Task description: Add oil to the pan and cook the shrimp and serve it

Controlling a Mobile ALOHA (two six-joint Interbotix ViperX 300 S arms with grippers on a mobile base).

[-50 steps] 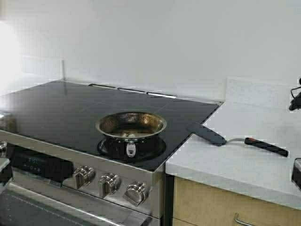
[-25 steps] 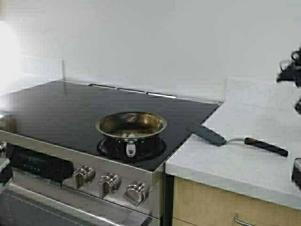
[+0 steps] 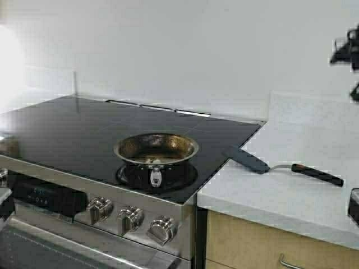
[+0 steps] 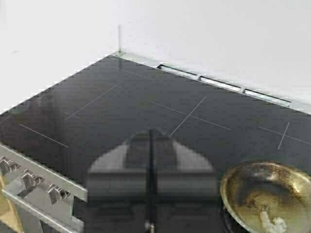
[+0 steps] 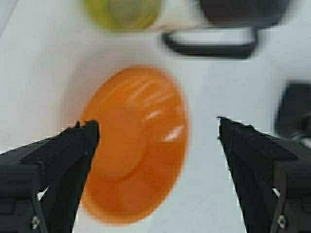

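The pan (image 3: 156, 148) sits on the front burner of the black cooktop (image 3: 84, 129), handle toward the knobs. The shrimp (image 4: 272, 223), pale and curled, lies on the pan's (image 4: 269, 191) browned floor. My left gripper (image 4: 150, 133) hovers shut and empty over the cooktop, beside the pan. Above the white counter, my right gripper (image 5: 156, 126) is open and holds nothing, with an orange bowl (image 5: 133, 145) below it. Past the bowl lies the oil (image 5: 121, 9) in its glass jug, whose black handle (image 5: 209, 46) shows. Only part of the right arm (image 3: 349, 50) shows at the high view's right edge.
A black spatula (image 3: 269, 165) with a black handle lies on the white counter (image 3: 291, 190) right of the stove. Stove knobs (image 3: 130, 218) line the front panel. A dark object (image 5: 294, 114) lies on the counter beside the orange bowl.
The right arm has risen along the right edge of the high view. The pan, the shrimp and the spatula have not moved.
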